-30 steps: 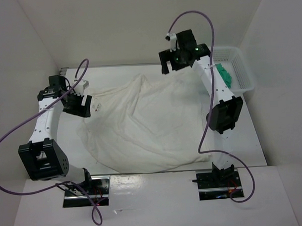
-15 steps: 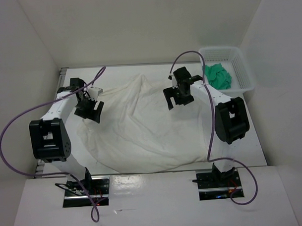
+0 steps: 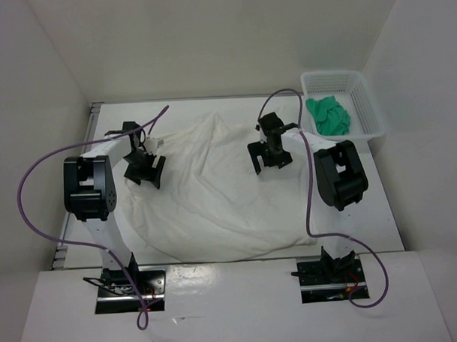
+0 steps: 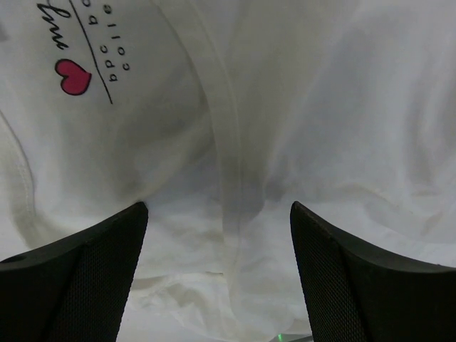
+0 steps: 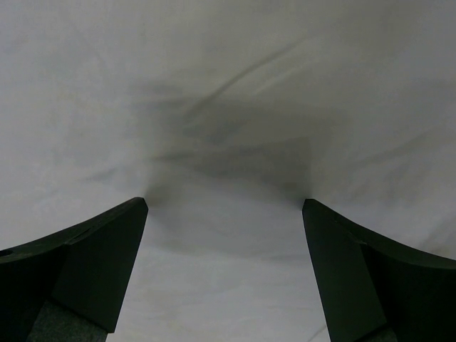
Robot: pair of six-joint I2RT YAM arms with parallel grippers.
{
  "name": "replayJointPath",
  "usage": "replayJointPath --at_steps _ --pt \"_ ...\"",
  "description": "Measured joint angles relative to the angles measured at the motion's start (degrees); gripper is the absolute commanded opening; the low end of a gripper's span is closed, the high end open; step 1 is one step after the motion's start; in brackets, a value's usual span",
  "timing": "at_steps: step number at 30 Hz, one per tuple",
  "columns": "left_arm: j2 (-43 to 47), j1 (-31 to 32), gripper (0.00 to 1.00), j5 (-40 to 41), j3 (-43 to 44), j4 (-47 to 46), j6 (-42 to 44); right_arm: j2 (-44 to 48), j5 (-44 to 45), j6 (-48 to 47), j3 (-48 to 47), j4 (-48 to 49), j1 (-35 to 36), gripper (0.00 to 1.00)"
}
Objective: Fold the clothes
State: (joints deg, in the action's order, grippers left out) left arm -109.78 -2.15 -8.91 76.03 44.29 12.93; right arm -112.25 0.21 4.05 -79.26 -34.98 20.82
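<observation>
Jaws standing wide apart, the left end effector point(image 3: 146, 172) is hanging released and low over the far left part of the clothes point(image 3: 214, 194), gripping nothing. In its wrist view the two dark fingers point(image 4: 78, 278) are framing a thick folded seam point(image 4: 229, 164) running toward the camera, with a small printed label bearing a red heart point(image 4: 75, 77) to the upper left. Whether the tips are pressing into the fabric cannot be told.

The right end effector point(image 3: 271, 163) is likewise spread fully and holding nothing. It is hovering over the far right part of the garment, casting a dark shadow on smooth white cloth point(image 5: 228, 71) between its fingers point(image 5: 85, 263).

The clothes are lying spread and rumpled across the middle of the white surface point(image 3: 369, 207), reaching from the left arm to the right arm and down toward the near edge. The fabric is looking thin, soft and light, so it is likely to sag, crease and slide easily. A pinch on a doubled edge or the thick seam is probably giving the surest hold, one arm at each far corner.

At the far right a white mesh basket point(image 3: 371, 113) is holding a small green cloth point(image 3: 328, 115), right beside the right arm.
</observation>
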Motion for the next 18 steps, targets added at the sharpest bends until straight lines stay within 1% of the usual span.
replayJointPath --at_steps 4,9,17,18 --pt "-1.88 0.00 0.87 1.70 1.90 -0.24 -1.55 -2.03 0.66 0.24 -0.76 0.07 0.07 0.98" --pt "-4.17 0.00 0.87 3.74 5.03 -0.48 -3.15 -4.85 2.12 0.37 -4.48 0.09 0.02 0.98" --pt "-8.15 -1.81 0.87 3.80 11.41 -1.51 -4.87 -13.49 1.11 -0.74 -18.40 -1.49 -3.45 0.98" --pt "-8.72 -2.16 0.87 3.72 12.20 -1.57 -5.42 -15.15 1.11 -1.01 -21.27 -2.23 -4.07 0.98"
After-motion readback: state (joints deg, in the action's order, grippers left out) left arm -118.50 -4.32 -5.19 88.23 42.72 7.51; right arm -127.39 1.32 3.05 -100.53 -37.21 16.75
